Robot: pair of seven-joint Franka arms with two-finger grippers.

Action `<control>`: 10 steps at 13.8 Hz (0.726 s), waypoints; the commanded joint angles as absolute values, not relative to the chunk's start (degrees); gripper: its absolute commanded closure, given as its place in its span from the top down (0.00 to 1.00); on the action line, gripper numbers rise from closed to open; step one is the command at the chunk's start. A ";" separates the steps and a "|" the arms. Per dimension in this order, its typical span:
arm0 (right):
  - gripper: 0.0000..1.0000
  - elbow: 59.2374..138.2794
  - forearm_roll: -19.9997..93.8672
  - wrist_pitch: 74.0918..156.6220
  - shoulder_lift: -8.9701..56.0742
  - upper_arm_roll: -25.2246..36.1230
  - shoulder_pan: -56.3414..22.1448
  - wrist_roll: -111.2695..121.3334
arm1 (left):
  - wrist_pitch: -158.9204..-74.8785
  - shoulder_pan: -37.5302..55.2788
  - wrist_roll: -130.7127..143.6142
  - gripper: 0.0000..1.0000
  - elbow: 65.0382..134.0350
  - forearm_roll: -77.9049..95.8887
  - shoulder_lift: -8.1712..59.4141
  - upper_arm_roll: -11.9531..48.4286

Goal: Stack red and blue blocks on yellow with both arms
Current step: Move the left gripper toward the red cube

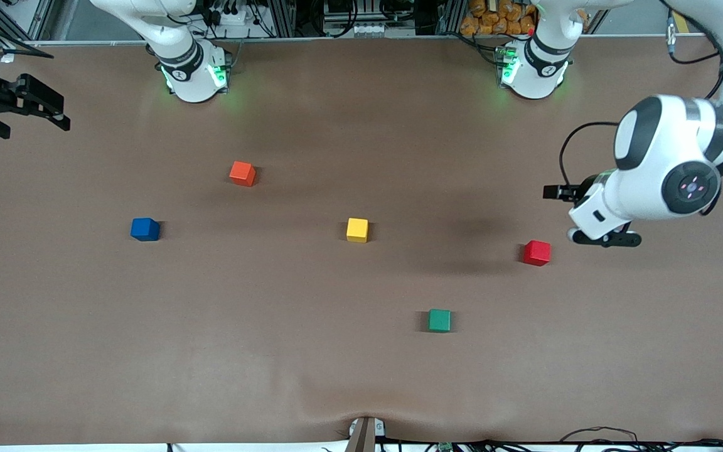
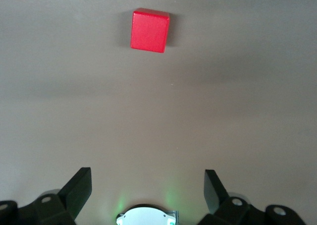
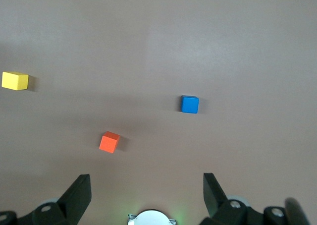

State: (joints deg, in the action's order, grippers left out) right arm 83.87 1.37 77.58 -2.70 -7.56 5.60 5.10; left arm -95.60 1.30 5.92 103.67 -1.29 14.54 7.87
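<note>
Nothing is stacked yet; every cube sits alone on the brown table. The yellow cube is about mid-table. The red cube lies toward the left arm's end, a touch nearer the front camera than yellow, and the blue cube lies toward the right arm's end, level with yellow. An orange cube and a green cube are decoys and should be left alone.

The left gripper hangs over the table just beside red, jaws wide open and empty; its wrist view shows red ahead of the fingers, not between them. I'd say the step in hand is the reach for red: bring the jaws squarely over it, line the fingers up with two flat faces, drop straight down, then close.

The right gripper waits at the table's edge at its own end, jaws open too, with blue well apart from it.

I can read no brand, label or writing on the cubes or the table.
</note>
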 commanded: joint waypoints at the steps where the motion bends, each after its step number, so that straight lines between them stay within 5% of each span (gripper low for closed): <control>1: 1.00 83.06 2.20 76.90 -2.37 -8.35 7.38 4.75 | -96.32 0.97 6.86 1.00 102.92 -0.53 17.30 8.09; 10: 1.00 82.97 2.46 77.08 -1.58 -8.35 7.38 4.75 | -105.20 2.72 14.67 1.00 103.45 -0.70 23.73 8.09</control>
State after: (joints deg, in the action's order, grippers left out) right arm 83.88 1.51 77.58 -2.35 -7.59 6.27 5.10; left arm -103.78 1.84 11.72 103.64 -1.14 22.78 8.05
